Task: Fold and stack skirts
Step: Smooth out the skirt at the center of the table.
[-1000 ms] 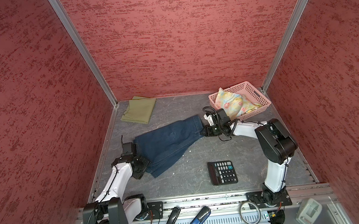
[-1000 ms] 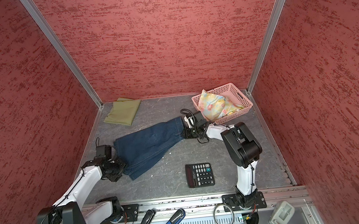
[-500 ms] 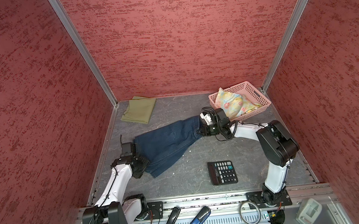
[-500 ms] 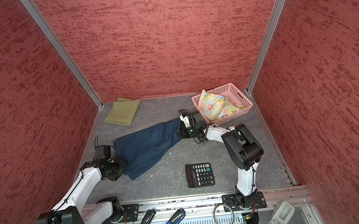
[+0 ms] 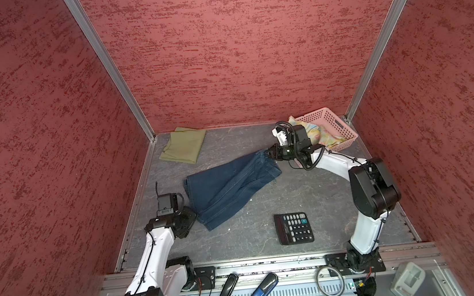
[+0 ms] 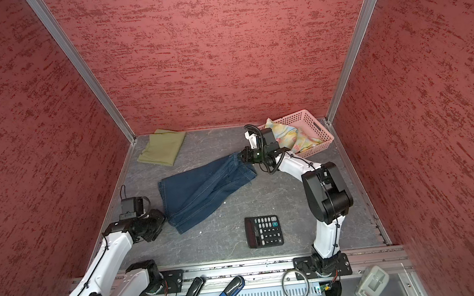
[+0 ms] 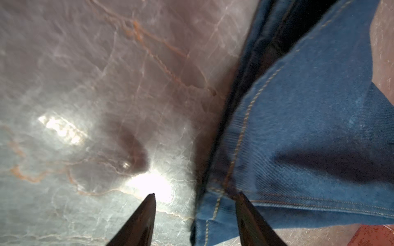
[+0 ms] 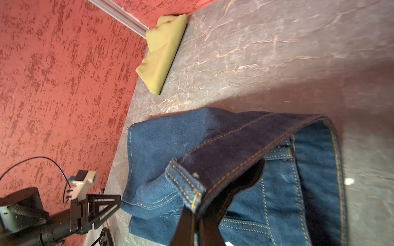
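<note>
near the front, a black calculator (image 5: 293,228) lies on the grey table (image 5: 309,189). the left gripper (image 7: 196,194) sits low at the near corner of the blue denim skirt (image 5: 227,185); its two fingers are apart, with the hem corner between them, and they hold nothing. the denim skirt lies spread in the middle. the right gripper (image 8: 199,213) is pinched tight on its waistband at the far end, and that edge is up off the table. far back, the folded olive-green skirt (image 5: 183,145) lies in the left corner, and the flower skirt (image 5: 322,133) sits in the pink basket (image 5: 346,140) in the right corner.
</note>
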Action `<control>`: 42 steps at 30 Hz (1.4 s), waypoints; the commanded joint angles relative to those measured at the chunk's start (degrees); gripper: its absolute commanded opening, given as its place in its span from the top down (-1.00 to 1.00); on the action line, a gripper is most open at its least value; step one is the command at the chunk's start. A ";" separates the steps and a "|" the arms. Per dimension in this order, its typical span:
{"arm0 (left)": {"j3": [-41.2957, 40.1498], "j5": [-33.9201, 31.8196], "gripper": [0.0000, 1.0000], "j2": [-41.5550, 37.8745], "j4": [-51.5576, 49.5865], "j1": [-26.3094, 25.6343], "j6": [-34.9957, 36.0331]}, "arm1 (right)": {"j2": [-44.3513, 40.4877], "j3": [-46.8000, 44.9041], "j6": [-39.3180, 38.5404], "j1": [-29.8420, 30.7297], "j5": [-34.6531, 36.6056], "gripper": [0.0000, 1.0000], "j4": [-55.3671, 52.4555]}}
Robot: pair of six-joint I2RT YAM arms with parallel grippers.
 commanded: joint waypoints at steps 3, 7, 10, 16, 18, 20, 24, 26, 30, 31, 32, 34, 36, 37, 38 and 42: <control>-1.30 4.84 -0.22 0.13 4.37 0.04 -0.12 | 1.86 2.65 1.87 -1.05 -1.07 1.00 -0.46; -2.84 8.30 -0.19 -0.39 9.05 -0.28 -0.72 | 2.83 2.82 2.89 -1.51 -1.80 1.00 0.42; -4.12 10.63 -0.12 -0.77 13.27 -0.39 -1.26 | 2.85 2.82 3.06 -1.64 -2.02 1.00 0.61; -7.15 13.91 -0.04 -0.89 18.62 -0.45 -1.57 | 2.69 3.00 2.95 -2.20 -1.80 1.00 0.26; -8.31 15.23 0.01 -1.38 20.40 -0.51 -2.03 | 2.69 3.04 3.05 -2.38 -1.73 1.00 0.26; -9.11 16.20 0.07 -2.45 21.87 -0.75 -2.66 | 2.80 3.08 3.21 -2.54 -1.62 1.00 0.35; -8.71 16.36 0.27 -4.98 20.78 -0.94 -2.24 | 2.92 3.00 3.32 -2.83 -1.31 1.00 0.52; -8.16 16.27 0.43 -6.16 19.79 -0.94 -1.93 | 3.11 2.93 3.39 -3.08 -1.27 1.00 0.44; -6.95 16.31 0.85 -7.46 19.05 -0.73 -1.72 | 2.98 2.74 3.39 -3.43 -1.06 1.00 0.82; -6.81 16.28 0.92 -7.33 19.21 -0.71 -1.70 | 3.04 2.66 3.39 -3.44 -1.01 1.00 0.87; -6.43 16.26 1.00 -7.03 19.51 -0.72 -1.66 | 3.20 2.71 3.33 -3.43 -0.85 1.00 0.79; -5.91 16.42 1.00 -6.15 20.18 -0.76 -1.58 | 3.29 2.81 3.15 -3.60 -0.77 1.00 0.81; -5.15 16.47 1.00 -5.74 20.59 -0.75 -1.26 | 3.43 2.92 2.82 -3.84 -0.59 1.00 0.87; -4.64 16.64 1.00 -5.67 20.39 -0.66 -0.90 | 3.49 3.06 2.62 -4.05 -0.66 1.00 0.87; -3.93 16.83 1.00 -5.74 20.04 -0.50 -0.46 | 3.56 3.23 2.35 -4.35 -0.66 1.00 0.79; -0.89 17.04 1.00 -7.66 16.58 1.09 1.94 | 4.16 4.95 0.69 -5.62 -1.01 1.00 0.14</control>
